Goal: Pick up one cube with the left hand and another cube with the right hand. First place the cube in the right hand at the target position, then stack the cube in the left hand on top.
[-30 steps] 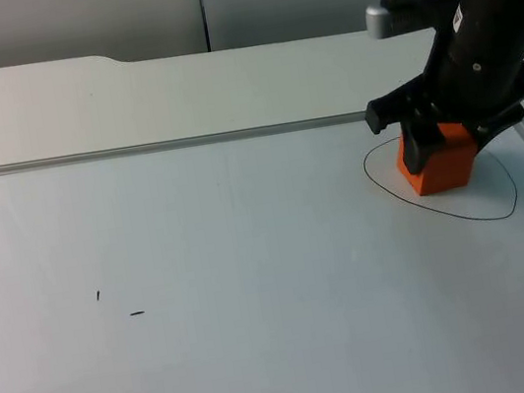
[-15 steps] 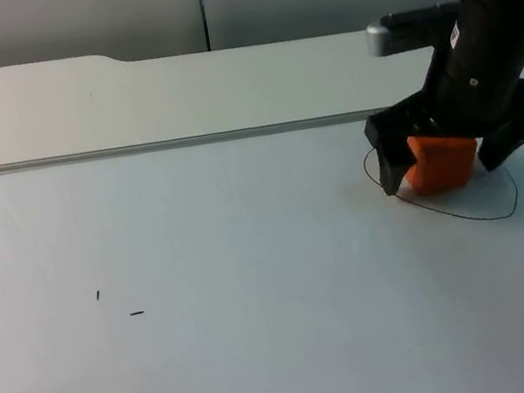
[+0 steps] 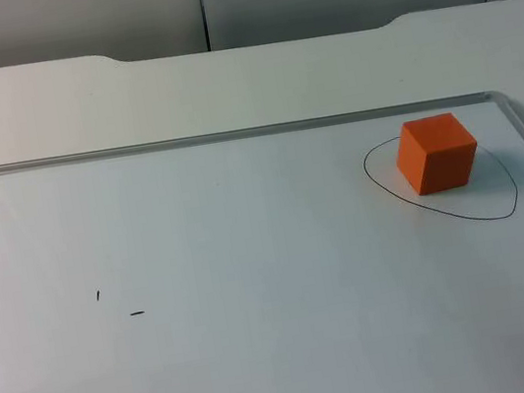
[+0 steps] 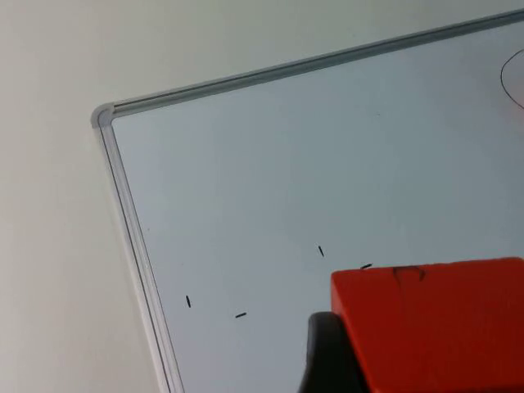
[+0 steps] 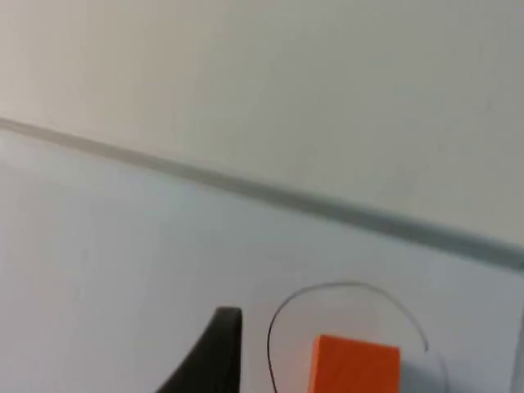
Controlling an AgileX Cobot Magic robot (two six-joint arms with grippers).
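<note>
An orange cube (image 3: 438,153) sits square inside the drawn ring (image 3: 504,213); the left gripper (image 4: 385,360) pinches a second cube (image 4: 434,323); right gripper (image 5: 214,352) above, jaw state unclear.

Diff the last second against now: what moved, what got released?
The right claw let go of the orange cube and pulled up and away; its fingertip now hangs above the table beside the cube. The cube stayed inside the drawn oval on the whiteboard. The left claw holds a second, red cube above the board's marks.

A bare lab bench: a whiteboard (image 3: 256,287) lies flat on the white table (image 3: 224,83) by a grey partition wall (image 3: 113,11).
</note>
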